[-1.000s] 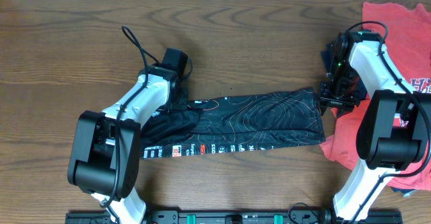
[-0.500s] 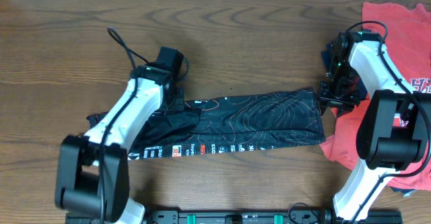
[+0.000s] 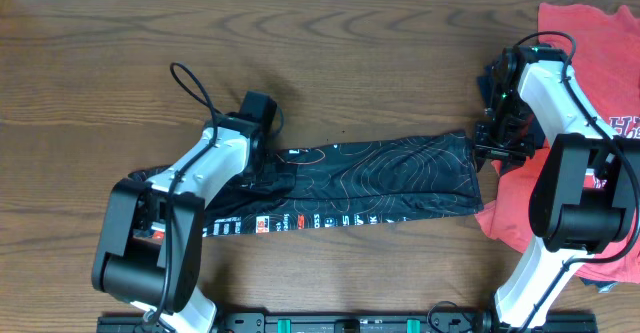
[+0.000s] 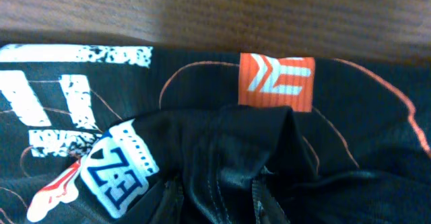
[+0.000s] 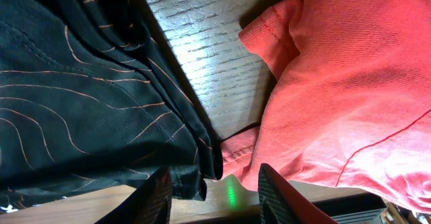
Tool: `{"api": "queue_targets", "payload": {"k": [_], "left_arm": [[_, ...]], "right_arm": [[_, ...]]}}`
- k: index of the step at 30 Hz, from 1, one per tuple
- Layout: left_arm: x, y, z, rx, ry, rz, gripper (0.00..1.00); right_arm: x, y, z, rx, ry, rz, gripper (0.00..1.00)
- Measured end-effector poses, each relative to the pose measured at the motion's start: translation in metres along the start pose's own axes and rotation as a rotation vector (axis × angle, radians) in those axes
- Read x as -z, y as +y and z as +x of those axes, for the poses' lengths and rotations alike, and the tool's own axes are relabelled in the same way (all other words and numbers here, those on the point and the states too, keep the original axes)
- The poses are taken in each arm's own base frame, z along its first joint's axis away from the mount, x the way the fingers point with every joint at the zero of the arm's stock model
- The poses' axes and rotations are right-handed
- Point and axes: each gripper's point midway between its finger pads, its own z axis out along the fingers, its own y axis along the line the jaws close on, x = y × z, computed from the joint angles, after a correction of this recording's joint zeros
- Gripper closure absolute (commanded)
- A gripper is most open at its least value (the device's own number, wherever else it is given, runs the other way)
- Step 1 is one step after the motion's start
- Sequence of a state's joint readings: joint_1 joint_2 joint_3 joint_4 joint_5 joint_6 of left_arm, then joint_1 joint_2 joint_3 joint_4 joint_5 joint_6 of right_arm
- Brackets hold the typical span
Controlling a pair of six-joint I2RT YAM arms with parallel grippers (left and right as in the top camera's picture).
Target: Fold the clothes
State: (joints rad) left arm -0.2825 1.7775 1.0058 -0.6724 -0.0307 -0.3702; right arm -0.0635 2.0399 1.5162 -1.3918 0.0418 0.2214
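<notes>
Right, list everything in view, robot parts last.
jersey: one, black with orange-red lines and white lettering, stretched across the table's centre.
T-shirt: one, red, at the table's right side, partly under the right arm.
navy garment: one, dark blue, only a bit showing by the T-shirt.
table: one, brown wood, under everything.
rail: one, black, along the near edge.
left gripper: one, black, at the jersey's left part, fabric bunched between its fingers.
right gripper: one, black, open at the jersey's right edge, beside the T-shirt.
</notes>
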Motion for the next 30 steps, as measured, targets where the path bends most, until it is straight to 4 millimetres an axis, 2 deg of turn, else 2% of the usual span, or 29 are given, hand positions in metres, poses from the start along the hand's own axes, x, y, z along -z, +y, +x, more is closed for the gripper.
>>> {"api": "queue_targets", "payload": {"k": [4, 6, 10, 13, 17, 20, 22, 27, 30], "left_arm": [[0.0, 0.0, 0.0, 0.0, -0.001, 0.001, 0.64], [0.001, 0.0, 0.0, -0.004, -0.001, 0.001, 0.6], [0.008, 0.001, -0.001, -0.028, -0.007, 0.004, 0.53], [0.029, -0.001, -0.011, -0.038, -0.062, 0.023, 0.49], [0.069, -0.001, -0.029, -0.029, -0.186, 0.062, 0.44], [0.099, 0.01, -0.037, 0.019, -0.267, 0.085, 0.41], [0.11, 0.02, -0.039, 0.067, -0.293, 0.09, 0.41], [0.11, 0.035, -0.036, 0.125, -0.274, 0.075, 0.41], [0.11, 0.036, -0.036, 0.13, -0.272, 0.074, 0.41]], "right_arm": [[0.0, 0.0, 0.001, 0.004, 0.005, 0.001, 0.6], [0.0, 0.0, 0.001, 0.004, 0.004, 0.001, 0.59], [0.0, 0.001, -0.003, 0.013, -0.014, -0.004, 0.46], [0.0, 0.003, -0.007, 0.049, -0.027, -0.012, 0.44], [0.0, 0.01, -0.012, 0.117, -0.048, -0.063, 0.42], [-0.005, 0.021, -0.019, 0.196, -0.078, -0.139, 0.41], [-0.012, 0.031, -0.02, 0.252, -0.094, -0.195, 0.39], [-0.037, 0.044, -0.009, 0.32, -0.069, -0.27, 0.32], [-0.04, 0.049, -0.002, 0.336, -0.07, -0.306, 0.33]]}}
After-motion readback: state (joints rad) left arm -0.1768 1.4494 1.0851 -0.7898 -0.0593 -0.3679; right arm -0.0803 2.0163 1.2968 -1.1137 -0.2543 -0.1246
